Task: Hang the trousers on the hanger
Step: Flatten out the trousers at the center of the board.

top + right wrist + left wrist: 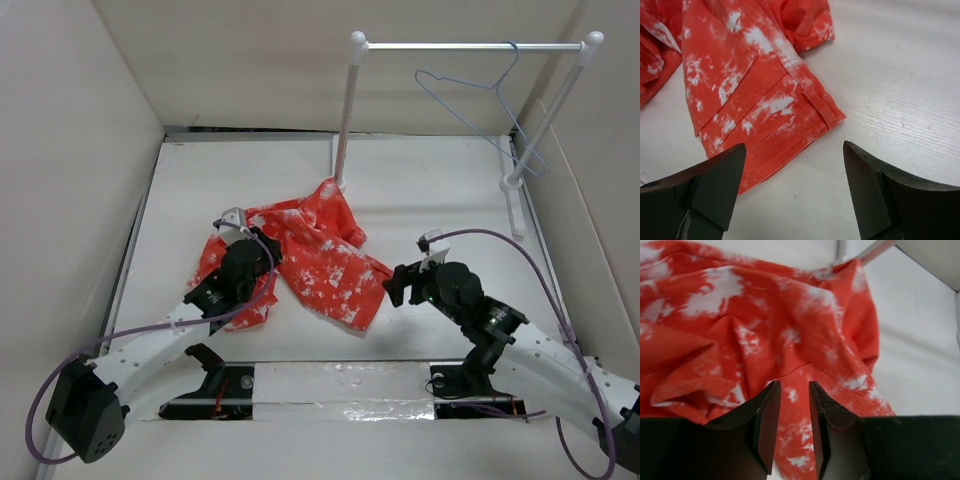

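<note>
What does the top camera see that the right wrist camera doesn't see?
Only the top external view shows the hanger hooked on the rail at the back, and the left gripper up over the trousers. Only the right wrist view shows a belt loop up close, at the cloth's corner, just ahead of the open right gripper. Both show the red-orange trousers lying crumpled on the white table.
</note>
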Motion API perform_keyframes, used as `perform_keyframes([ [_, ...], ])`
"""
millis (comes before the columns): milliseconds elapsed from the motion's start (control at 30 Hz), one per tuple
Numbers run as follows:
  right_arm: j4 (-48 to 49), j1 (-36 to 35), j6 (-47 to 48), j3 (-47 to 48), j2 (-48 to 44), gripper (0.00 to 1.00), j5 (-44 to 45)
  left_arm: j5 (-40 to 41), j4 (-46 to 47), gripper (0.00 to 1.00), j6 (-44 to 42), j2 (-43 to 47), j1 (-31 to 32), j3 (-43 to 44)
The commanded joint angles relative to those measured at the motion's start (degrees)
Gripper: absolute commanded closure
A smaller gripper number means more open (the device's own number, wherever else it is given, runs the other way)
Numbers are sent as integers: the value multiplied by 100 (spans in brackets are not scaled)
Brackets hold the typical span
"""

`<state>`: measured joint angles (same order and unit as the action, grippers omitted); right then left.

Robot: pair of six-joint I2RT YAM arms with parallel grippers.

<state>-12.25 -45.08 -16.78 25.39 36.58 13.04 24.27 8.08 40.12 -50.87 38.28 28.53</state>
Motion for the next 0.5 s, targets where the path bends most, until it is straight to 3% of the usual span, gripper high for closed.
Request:
perform_keyframes([
  [0, 811, 16, -72, -200, 383, 14, -318, 306, -526, 73, 470, 297, -259, -181],
  [67, 1153, 17, -37, -236, 621, 14, -600, 236, -710, 63, 611, 463, -434, -382],
  [100, 1181, 17, -28, -236, 875, 14, -609, 192, -763, 48, 646, 516, -497, -436],
  [300, 2358, 586, 279, -105, 2027, 20, -1101, 332, -940, 12, 892, 772, -682, -796],
  [433, 2552, 913, 508, 212, 2880, 25, -1898, 8, -843, 10, 928, 544, -971, -832],
  [467, 2535, 983, 587, 299, 3021, 31, -2084, -62, -930, 10, 919, 456, -972, -788],
])
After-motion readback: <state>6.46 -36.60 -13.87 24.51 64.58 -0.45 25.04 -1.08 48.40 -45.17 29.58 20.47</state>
